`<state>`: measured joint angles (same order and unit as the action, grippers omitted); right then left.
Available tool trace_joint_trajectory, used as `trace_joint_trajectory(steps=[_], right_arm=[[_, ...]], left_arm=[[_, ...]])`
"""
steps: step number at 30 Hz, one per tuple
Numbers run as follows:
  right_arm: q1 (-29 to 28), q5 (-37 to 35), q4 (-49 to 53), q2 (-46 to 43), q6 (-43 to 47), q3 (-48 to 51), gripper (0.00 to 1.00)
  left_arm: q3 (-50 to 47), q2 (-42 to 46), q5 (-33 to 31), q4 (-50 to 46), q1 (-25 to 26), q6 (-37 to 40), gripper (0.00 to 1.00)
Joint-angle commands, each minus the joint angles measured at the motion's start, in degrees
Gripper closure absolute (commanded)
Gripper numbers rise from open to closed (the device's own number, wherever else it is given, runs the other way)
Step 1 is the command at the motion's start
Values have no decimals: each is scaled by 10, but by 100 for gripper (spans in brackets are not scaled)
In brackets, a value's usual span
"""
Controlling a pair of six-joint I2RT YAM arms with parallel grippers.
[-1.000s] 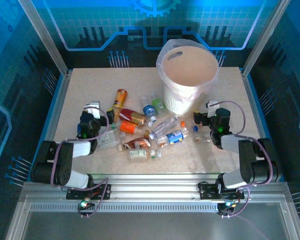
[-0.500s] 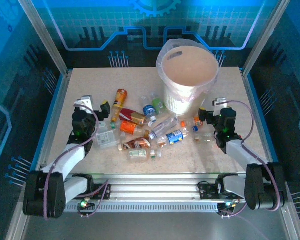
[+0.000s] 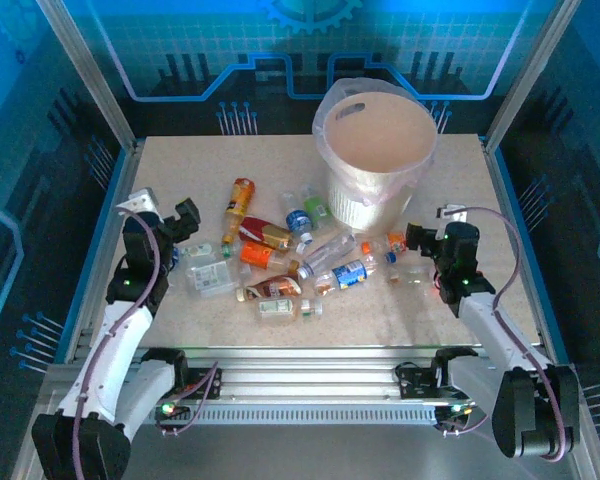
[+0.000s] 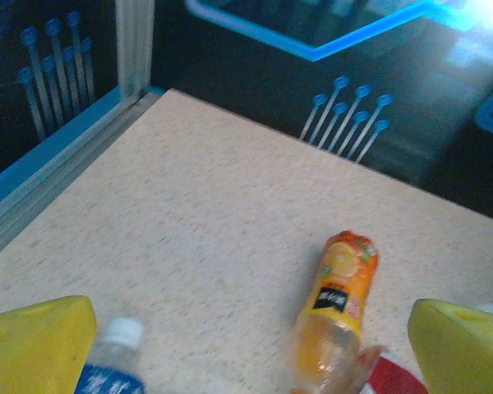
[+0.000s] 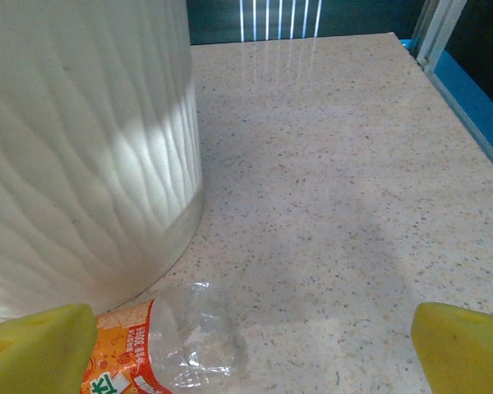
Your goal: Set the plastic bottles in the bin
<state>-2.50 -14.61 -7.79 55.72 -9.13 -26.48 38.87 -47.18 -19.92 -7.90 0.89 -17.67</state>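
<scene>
Open wide: my left gripper (image 3: 186,221), yellow fingertips (image 4: 37,341) far apart at the bottom corners of the left wrist view. It hangs over the table (image 3: 170,175) at the 9 o'clock side of the plastic bottles (image 3: 290,262) and grips nothing. The orange bottle (image 4: 338,300) lies on the table ahead of it toward 1 o'clock, closer to the right-hand finger but apart from it. A blue-label bottle (image 4: 113,363) with a white cap lies just beside the left-hand finger at 7 o'clock; whether they touch, I cannot tell.

My right gripper (image 3: 418,238) is open too, fingertips (image 5: 41,345) spread to both bottom corners of the right wrist view, nothing held. It sits at the 3 o'clock end of the bottle scatter. The bin (image 3: 365,205) stands upright at 11 o'clock from it, close, its ribbed white wall (image 5: 82,148) taking the left of that view. A crushed clear bottle with an orange label (image 5: 160,345) lies at the bin's foot, between my fingers and partly behind the left-hand one in that view.

From above, most bottles lie loose at mid-table, 7 to 8 o'clock from the bin.
</scene>
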Motion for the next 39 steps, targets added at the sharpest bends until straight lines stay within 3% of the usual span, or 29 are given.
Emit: trace_joint_trajectory(steps=[1, 5, 9, 15, 39], right_arm=[[4, -21, 47, -22, -16, -11, 0], [5, -37, 81, -42, -28, -16, 0], [2, -39, 99, -60, -31, -16, 0], [-2, -61, 112, -66, -29, -16, 0], [-7, -74, 115, -58, -28, -16, 0]], left_arm=[[38, -13, -39, -150, -13, -32, 1], [67, -64, -31, -247, -31, -76, 1], [52, -93, -26, -279, -56, -99, 1], [17, -100, 35, -253, -83, -101, 1], [3, -123, 68, -264, -97, -89, 1]])
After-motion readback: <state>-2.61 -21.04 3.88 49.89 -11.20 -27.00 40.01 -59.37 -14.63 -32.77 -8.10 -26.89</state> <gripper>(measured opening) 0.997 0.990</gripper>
